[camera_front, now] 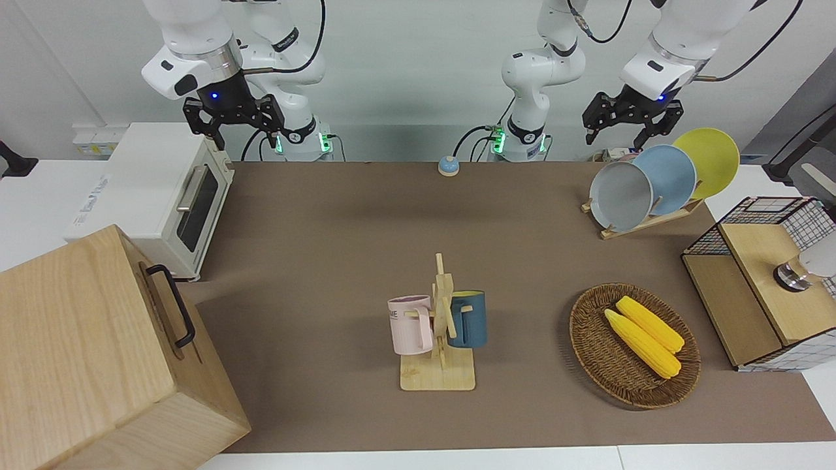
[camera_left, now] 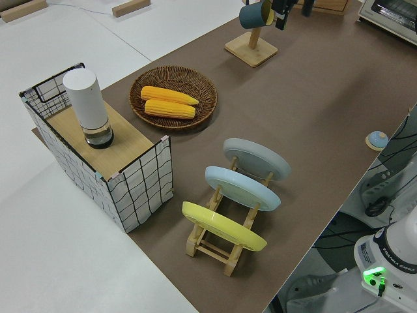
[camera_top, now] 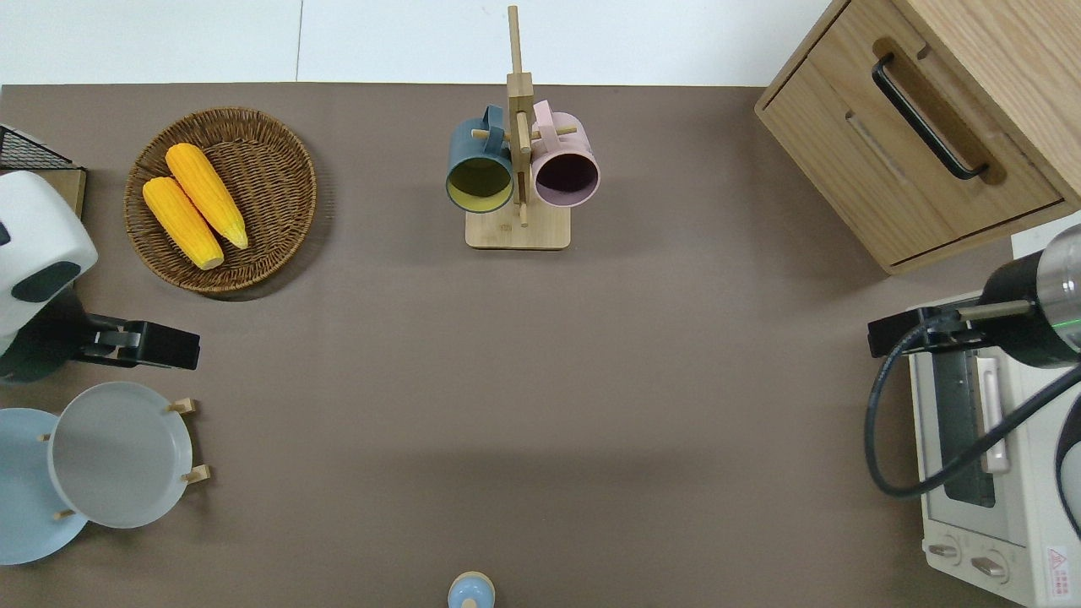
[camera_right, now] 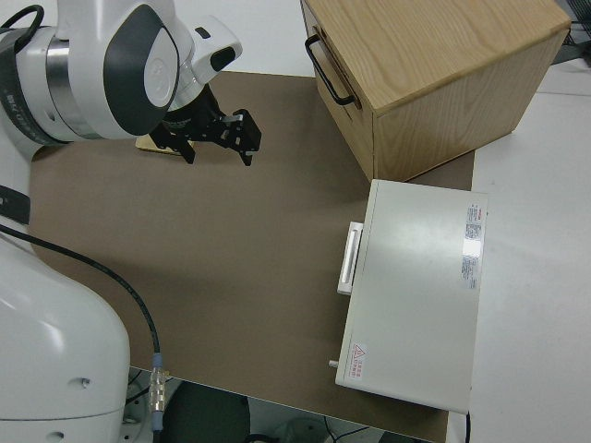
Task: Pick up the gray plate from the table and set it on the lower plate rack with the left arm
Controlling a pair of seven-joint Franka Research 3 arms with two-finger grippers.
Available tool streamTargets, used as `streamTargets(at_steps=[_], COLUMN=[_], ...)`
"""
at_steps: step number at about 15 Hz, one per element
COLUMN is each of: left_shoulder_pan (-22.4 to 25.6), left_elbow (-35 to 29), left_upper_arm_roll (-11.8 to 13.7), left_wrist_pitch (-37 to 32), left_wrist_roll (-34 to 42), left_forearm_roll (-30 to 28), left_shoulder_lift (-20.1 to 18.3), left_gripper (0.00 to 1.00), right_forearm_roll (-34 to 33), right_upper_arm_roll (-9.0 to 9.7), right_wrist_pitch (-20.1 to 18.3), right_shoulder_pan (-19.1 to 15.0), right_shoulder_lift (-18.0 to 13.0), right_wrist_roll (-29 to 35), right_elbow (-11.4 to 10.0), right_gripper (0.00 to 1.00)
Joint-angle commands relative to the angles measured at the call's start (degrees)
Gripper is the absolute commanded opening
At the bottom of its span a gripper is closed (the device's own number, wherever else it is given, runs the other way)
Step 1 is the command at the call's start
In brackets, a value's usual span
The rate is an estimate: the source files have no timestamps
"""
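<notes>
The gray plate [camera_front: 621, 196] stands tilted in the wooden rack [camera_front: 643, 223] on the desk [camera_front: 326, 261] (blue plate [camera_front: 667, 178] just beside it). The left gripper [camera_front: 632, 124] hangs above the rack, tipped downward, jaws spread and empty. The right arm is parked, its jaws also spread.
</notes>
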Motion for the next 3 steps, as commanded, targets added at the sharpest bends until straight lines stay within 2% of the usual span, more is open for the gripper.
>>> streamTargets(at_steps=[1, 3], left_shoulder_pan=[0.5, 0.7], left_elbow=[-3.2, -3.2], left_upper_arm_roll=[0.2, 0.3], left_wrist_pitch=[1.7, 1.6], left_wrist_roll=[1.1, 1.1], left_forearm_roll=[-0.6, -1.0], left_shoulder_lift=[-2.1, -2.1], left_gripper=[1.0, 1.0], right_forearm_roll=[0.4, 0.4], right_upper_arm_roll=[0.38, 0.29], right_wrist_pitch=[-0.8, -0.8], right_shoulder_pan=[-0.4, -0.4], right_shoulder_lift=[-0.1, -0.1], right_wrist_roll=[0.0, 0.0], right_elbow=[0.3, 0.3], right_gripper=[0.99, 0.987])
